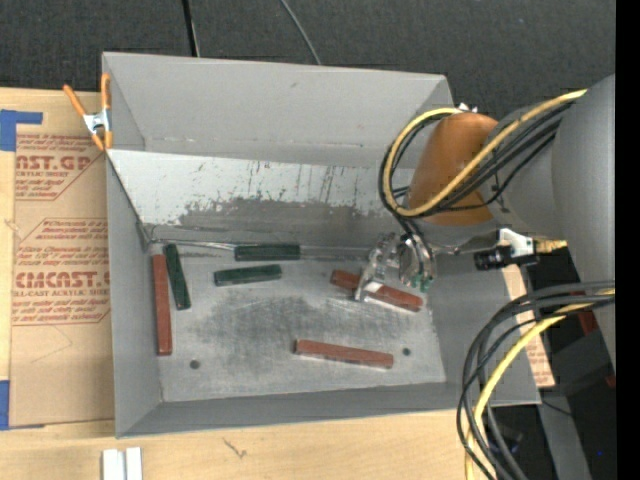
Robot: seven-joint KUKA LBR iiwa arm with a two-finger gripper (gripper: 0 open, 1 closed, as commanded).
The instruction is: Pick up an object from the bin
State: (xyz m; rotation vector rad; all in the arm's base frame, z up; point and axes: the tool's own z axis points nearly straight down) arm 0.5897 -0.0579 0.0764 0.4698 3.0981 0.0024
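My gripper [378, 286] is low at the right side of the bin, its metal fingers down on a reddish-brown bar [392, 297] that lies there at a slant. The other end of the same bar sits just left of the fingers, the bar running on beneath them. I cannot make out whether the fingers are closed on the bar or only resting over it. Another reddish-brown bar [343, 353] lies flat on the bin floor below and left of the gripper.
Two dark green bars [247, 276] [267, 252] lie in the middle left, a third dark green bar [177, 275] and a long reddish-brown bar [161, 304] along the left wall. The arm with its orange cover and cables overhangs the bin's right rim.
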